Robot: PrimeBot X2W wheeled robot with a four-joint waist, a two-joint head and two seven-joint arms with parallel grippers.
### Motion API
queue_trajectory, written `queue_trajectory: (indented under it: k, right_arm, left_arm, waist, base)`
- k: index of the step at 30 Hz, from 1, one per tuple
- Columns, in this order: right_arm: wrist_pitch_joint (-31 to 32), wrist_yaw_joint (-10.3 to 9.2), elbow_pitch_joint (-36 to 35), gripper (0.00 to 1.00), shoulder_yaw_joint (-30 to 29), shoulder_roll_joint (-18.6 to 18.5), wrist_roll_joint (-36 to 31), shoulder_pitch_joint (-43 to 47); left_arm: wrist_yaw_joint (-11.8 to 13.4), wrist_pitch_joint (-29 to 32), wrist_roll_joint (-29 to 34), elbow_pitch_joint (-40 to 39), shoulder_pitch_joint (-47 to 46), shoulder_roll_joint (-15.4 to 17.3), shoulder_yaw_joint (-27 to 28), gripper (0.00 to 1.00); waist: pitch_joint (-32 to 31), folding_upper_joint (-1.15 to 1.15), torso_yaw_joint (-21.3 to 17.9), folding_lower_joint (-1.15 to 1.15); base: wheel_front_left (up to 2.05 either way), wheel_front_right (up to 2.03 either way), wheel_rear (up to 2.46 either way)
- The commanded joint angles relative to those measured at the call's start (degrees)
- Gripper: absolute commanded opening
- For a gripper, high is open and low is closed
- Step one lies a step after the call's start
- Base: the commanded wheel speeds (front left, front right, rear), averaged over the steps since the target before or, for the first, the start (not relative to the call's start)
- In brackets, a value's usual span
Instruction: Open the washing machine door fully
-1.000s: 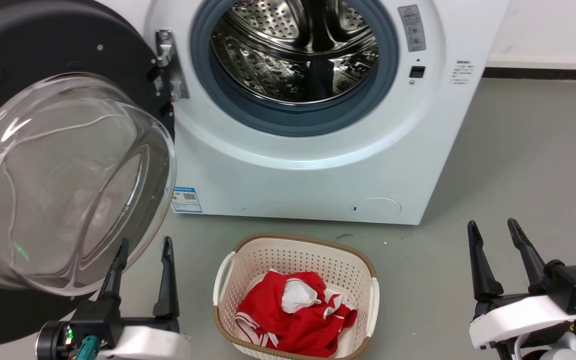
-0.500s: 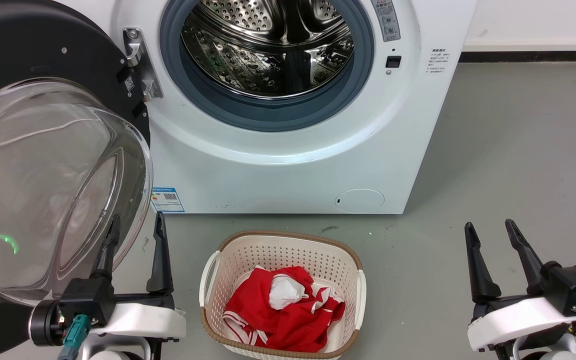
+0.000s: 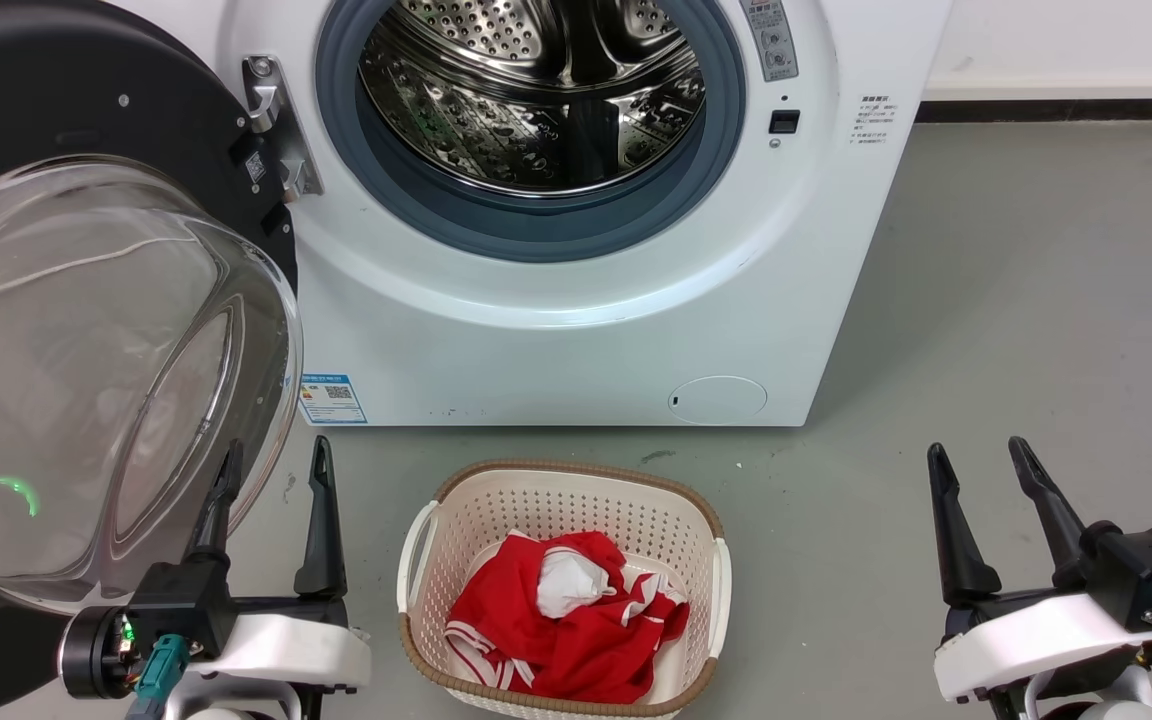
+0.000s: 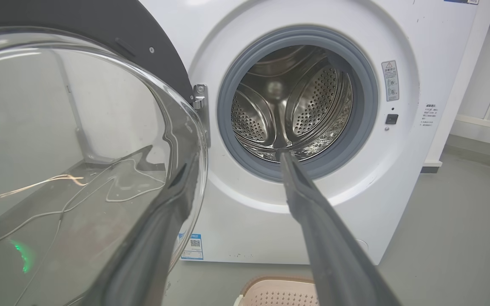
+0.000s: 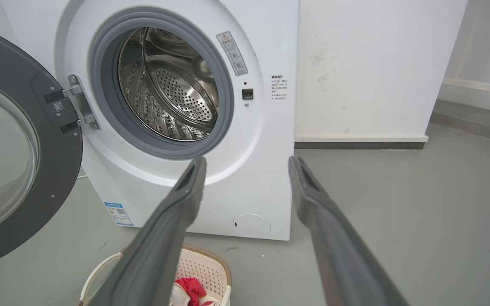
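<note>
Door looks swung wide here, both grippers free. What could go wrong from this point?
The open left gripper sits right beside the glass bowl of the washing machine door; in the left wrist view one finger overlaps its rim, so a sideways move could knock it. The laundry basket stands on the floor before the machine; rolling forward might hit it.

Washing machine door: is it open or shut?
Open. The washing machine door is swung out to the left on its hinge, leaving the steel drum uncovered.
</note>
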Motion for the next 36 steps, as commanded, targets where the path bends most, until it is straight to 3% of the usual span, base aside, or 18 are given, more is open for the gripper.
queue_trajectory:
  k: [1, 13, 14, 36]
  right_arm:
    - [-0.04, -0.03, -0.16, 1.0, 0.03, 0.06, -0.2, 0.24]
    - [-0.35, -0.03, 0.18, 1.0, 0.3, 0.06, 0.37, -0.04]
    - [-0.07, 0.0, 0.26, 0.0, 0.17, 0.01, 0.35, 0.01]
    - [2.48, 0.0, 4.16, 0.0, 0.13, -1.07, 23.93, -1.61]
  left_arm:
    - [-0.14, -0.12, 0.27, 0.19, 0.37, -0.32, 0.24, 1.0]
    - [-2.22, -0.13, 1.85, 0.92, 0.13, -1.65, 2.09, 1.0]
    - [-2.05, 0.01, 1.67, 1.08, 0.03, -1.51, 1.88, 0.0]
    - [-3.62, 5.83, -20.89, 4.58, -1.29, -2.01, 3.5, 0.0]
  waist:
    - [0.01, 0.0, 0.0, 0.0]
    - [0.37, 0.0, -0.22, 0.0]
    - [0.37, 0.0, -0.22, 0.0]
    - [0.01, 0.0, -0.21, 0.0]
  base:
    - [0.0, 0.0, 0.0]
    - [0.0, 0.0, 0.0]
    - [0.0, 0.0, 0.0]
    - [0.0, 0.0, 0.0]
